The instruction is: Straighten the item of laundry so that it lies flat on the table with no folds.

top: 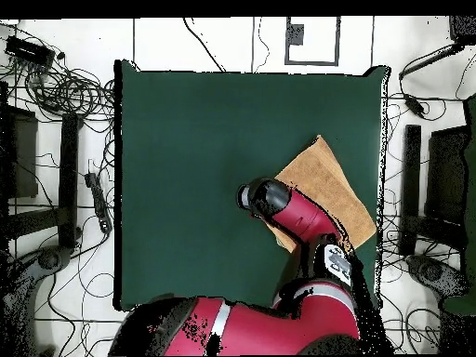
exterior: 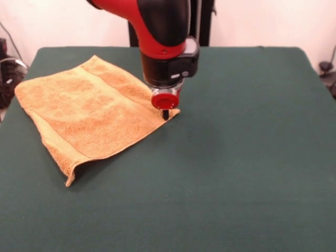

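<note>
Gripper tip [exterior: 165, 114] down at the orange-tan terry towel's [exterior: 89, 107] corner; open or closed, can't tell.
Towel, one edge folded under, hugs one side of the dark green felt table [exterior: 247, 157]; wide bare cloth beyond the towel.

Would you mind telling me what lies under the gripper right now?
The towel's corner lies under the gripper, on the green table. The arm hides any contact overhead.
</note>
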Available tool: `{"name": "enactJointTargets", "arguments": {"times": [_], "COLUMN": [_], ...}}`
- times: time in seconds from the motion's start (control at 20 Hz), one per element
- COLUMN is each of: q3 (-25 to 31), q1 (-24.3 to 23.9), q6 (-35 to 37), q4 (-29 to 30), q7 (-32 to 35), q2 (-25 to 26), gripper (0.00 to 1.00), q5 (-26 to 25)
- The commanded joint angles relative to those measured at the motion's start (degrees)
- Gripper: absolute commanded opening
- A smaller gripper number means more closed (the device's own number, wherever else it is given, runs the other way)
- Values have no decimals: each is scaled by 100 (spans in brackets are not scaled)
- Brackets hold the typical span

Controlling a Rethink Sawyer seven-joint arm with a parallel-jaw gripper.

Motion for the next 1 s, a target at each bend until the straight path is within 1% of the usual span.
{"name": "enactJointTargets", "arguments": {"times": [0.05,0.15,0.3,0.45,0.6,0.85,0.95,1.0], "q3": [701,570,417,435,494,377,425,527], "q1": [302,383,510,557,579,731,757,746], "q6": [-833,-525,90,235,207,373,260,74], "q4": [119,328,773,1166,1492,1788,1909,1988], "q7": [1106,1132,1172,1225,1230,1277,1309,1339], "q2": [917,591,-58,-482,-748,-1086,-1109,-1070], "gripper": [0,0,0,0,0,0,0,0], "q5": [395,368,346,433,524,585,657,745]}}
